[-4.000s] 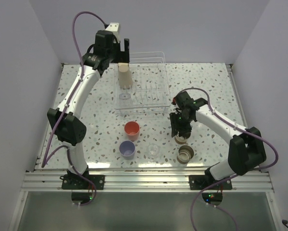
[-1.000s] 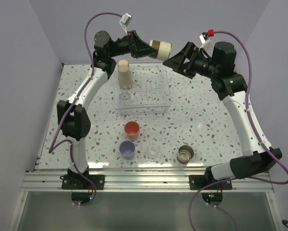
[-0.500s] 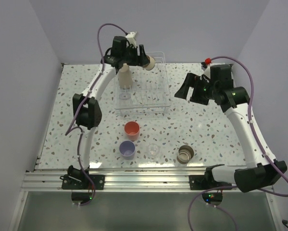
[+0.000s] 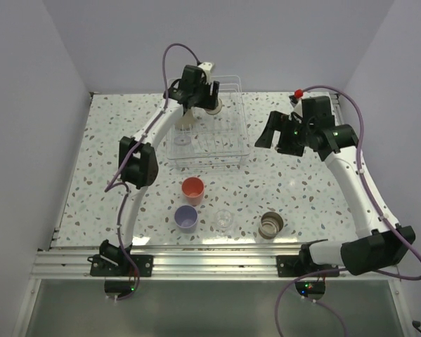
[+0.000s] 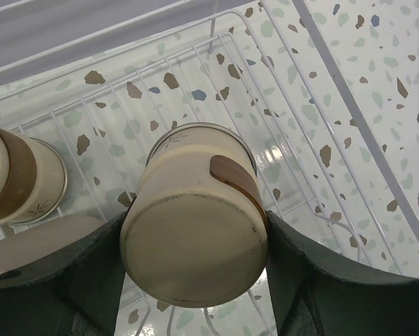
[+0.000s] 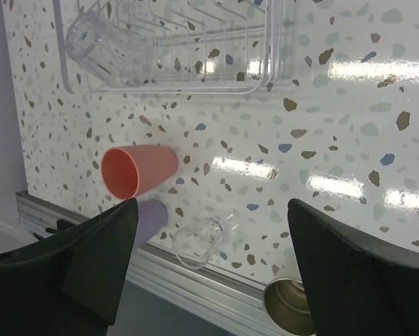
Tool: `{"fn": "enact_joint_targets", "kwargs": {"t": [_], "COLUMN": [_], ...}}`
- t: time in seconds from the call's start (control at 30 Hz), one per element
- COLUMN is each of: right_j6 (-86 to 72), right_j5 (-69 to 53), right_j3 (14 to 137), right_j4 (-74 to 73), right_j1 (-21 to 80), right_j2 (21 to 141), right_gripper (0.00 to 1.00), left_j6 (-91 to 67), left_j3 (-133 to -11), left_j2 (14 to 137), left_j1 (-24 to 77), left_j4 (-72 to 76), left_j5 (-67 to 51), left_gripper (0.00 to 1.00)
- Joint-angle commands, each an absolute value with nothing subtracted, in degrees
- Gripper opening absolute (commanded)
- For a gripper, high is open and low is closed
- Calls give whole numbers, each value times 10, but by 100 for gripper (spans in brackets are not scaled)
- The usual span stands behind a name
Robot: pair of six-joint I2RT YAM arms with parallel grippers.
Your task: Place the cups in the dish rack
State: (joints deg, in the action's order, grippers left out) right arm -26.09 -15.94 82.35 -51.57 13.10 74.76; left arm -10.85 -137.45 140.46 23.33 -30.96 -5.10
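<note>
Inside the dish rack [image 4: 232, 144], at the far middle of the table [image 4: 112, 140], the tall beige cup [image 4: 184, 118] stood near the back left corner, with the racked glass [image 4: 183, 140] just in front of it (it showed again in the right wrist view [image 6: 90, 38], at the rack's corner). From the left wrist view a second tan cup [image 5: 27, 175] also sat on the wire floor, beside the beige one [image 5: 34, 241]; its pose was hard to read. Over the rack's back right part, the left gripper [image 4: 210, 100] was clamped on the held tan cup [image 5: 195, 224], 1 dark finger [image 5: 90, 280] pressed to each side, the cup's flat base facing the wrist camera and its mouth toward the wires. Whether that cup touched the wires could not be told. To the right of the rack, the right gripper [image 4: 268, 133] hung above the table with its jaws spread wide and nothing between them [image 6: 210, 203]. Nearer the arm bases, 4 cups stood loose on the table: the coral-red cup [image 4: 192, 188], the lavender cup [image 4: 186, 217], the loose glass [image 4: 225, 220] and the third tan cup [image 4: 271, 225].
</note>
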Motion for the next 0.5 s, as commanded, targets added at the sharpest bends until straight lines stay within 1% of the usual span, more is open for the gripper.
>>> {"fn": "enact_joint_targets", "kwargs": {"t": [0.0, 0.17, 0.27, 0.33, 0.4, 0.47], "right_j6": [-248, -243, -241, -242, -240, -240], "right_j5": [-152, -148, -148, -148, -148, -149], "right_j3": [824, 824, 824, 822, 820, 817], "right_j4": [-520, -523, -524, -525, -525, -523], "right_j1": [131, 132, 131, 131, 131, 131], "right_j2": [757, 765, 770, 773, 773, 776], "right_gripper": [91, 91, 90, 90, 90, 90], "left_j6": [-86, -85, -84, -84, -87, -87], "left_j3": [-1404, -1395, -1389, -1387, -1386, -1383], "left_j2": [1415, 1428, 1431, 1433, 1435, 1438], "left_j1": [231, 233, 233, 233, 233, 234], "left_j4": [-297, -298, -300, -301, -301, -299], "left_j5": [-18, -20, -23, -24, -27, -35], "left_gripper": [0, 0, 2, 5, 16, 22]}}
